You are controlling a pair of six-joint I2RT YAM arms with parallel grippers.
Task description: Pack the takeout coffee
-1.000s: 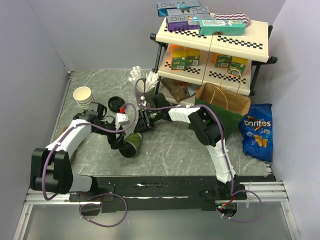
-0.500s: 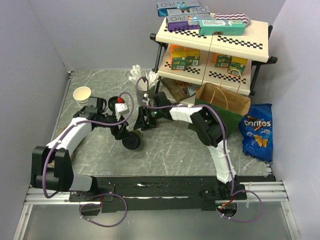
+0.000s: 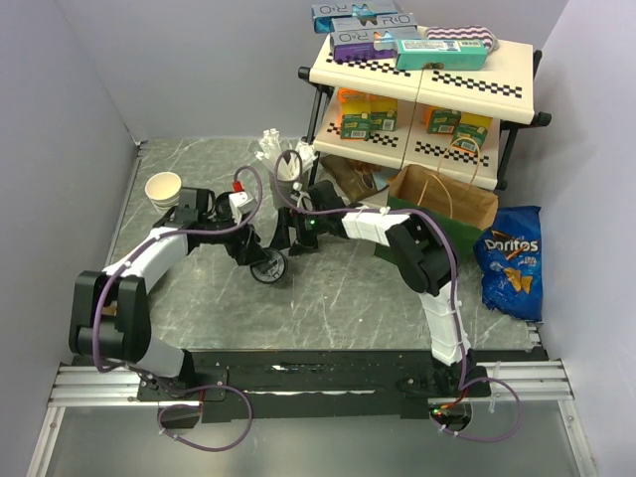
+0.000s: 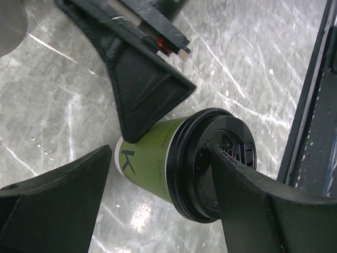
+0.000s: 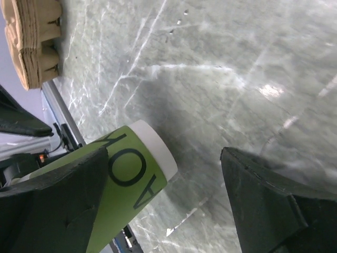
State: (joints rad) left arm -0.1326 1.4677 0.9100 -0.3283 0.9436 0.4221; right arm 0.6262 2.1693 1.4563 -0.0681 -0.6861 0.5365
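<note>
The takeout coffee (image 3: 270, 268), a green paper cup with a black lid, is tipped up at a slant between the two arms. In the left wrist view the cup (image 4: 152, 158) lies lengthwise between the wide-spread fingers of my left gripper (image 4: 162, 158). One finger overlaps the lid and the other stands just off the cup's base. My right gripper (image 3: 281, 241) is open at the cup's base end. In the right wrist view (image 5: 164, 155) one finger lies over the cup (image 5: 126, 168), and in the left wrist view a right finger (image 4: 147, 89) touches the cup's side.
A cream lidless cup (image 3: 164, 189) stands at the far left and a cutlery holder (image 3: 283, 159) behind the grippers. A brown paper bag (image 3: 442, 199), a Doritos bag (image 3: 509, 260) and a snack shelf (image 3: 422, 75) are on the right. A cardboard carrier (image 5: 31, 42) shows in the right wrist view.
The cup has shifted away from the near edge and slightly right, with my left gripper moving along with it. My right gripper has opened wider at the cup's base end.
</note>
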